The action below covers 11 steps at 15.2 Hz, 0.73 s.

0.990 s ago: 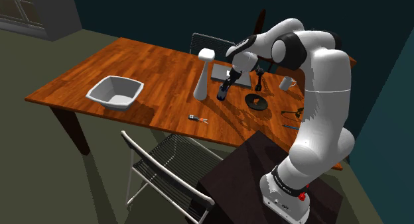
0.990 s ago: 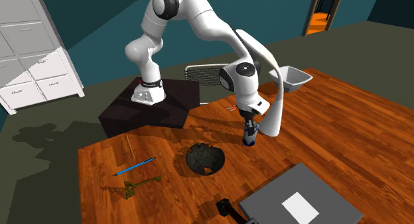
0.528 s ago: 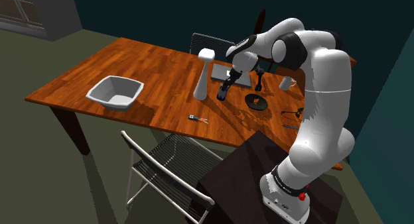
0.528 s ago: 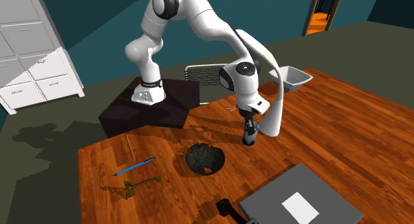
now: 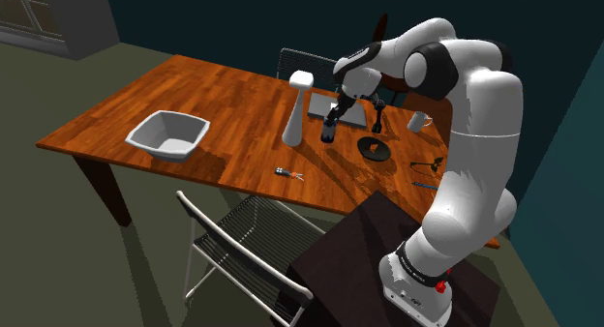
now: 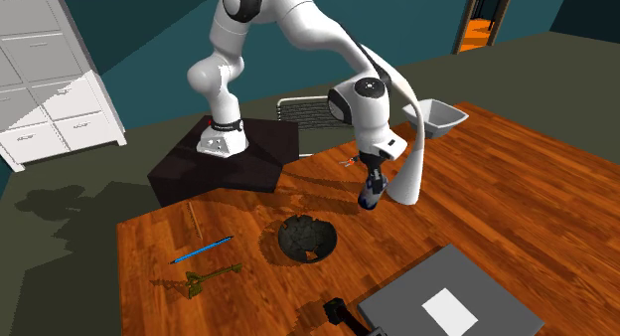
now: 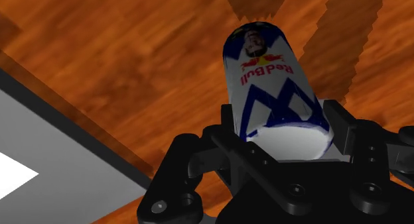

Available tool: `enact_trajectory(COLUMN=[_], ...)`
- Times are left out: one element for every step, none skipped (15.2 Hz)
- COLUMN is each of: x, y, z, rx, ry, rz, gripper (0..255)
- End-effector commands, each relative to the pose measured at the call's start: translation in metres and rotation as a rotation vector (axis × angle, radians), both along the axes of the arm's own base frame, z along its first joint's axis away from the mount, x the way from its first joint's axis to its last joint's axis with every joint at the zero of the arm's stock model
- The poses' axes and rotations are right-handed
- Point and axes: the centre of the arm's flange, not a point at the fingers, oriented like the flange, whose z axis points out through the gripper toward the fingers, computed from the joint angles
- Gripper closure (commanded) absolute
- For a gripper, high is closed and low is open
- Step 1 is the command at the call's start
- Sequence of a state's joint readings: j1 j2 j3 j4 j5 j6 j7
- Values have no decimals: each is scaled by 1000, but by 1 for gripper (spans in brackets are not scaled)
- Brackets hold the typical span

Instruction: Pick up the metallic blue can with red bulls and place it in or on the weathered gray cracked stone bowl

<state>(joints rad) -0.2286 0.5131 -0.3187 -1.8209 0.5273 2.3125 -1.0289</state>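
Note:
A blue and silver can (image 7: pixel 272 83) with a red bull logo is clasped between my black fingers (image 7: pixel 345 126) in the wrist view. My gripper (image 6: pixel 371 186) holds the can (image 6: pixel 369 194) tilted, lifted a little above the wooden table. In the shoulder view the can (image 5: pixel 329 133) hangs under the gripper (image 5: pixel 332 125), to the left of the dark cracked bowl (image 5: pixel 374 147). In the second exterior view the bowl (image 6: pixel 305 237) sits on the table lower left of the can.
A tall white pedestal-shaped object (image 5: pixel 293 106) stands just left of the can. A grey flat slab (image 6: pixel 440 303), a white square bin (image 5: pixel 167 134), a blue pen (image 6: pixel 202 250), a white cup (image 5: pixel 417 121) and small items lie on the table (image 5: pixel 213 93). A wire chair (image 5: pixel 241 240) stands in front.
My gripper has risen with the can, lifting it off the table and tilting it; the arm's upper part has moved up too.

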Motion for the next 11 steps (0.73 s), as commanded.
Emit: enact_trajectory(x=[0,0,0,0,0,0,0,0,0,0,0], y=[0,0,0,0,0,0,0,0,0,0,0], z=[11,17,22,27,32,38,43,48,54,59,64], rx=[0,0,0,0,0,0,0,0,0,0,0], ry=[0,0,0,0,0,0,0,0,0,0,0], rz=[0,0,0,0,0,0,0,0,0,0,0], gripper=[255,255,255,255,255,255,255,255,255,255,255])
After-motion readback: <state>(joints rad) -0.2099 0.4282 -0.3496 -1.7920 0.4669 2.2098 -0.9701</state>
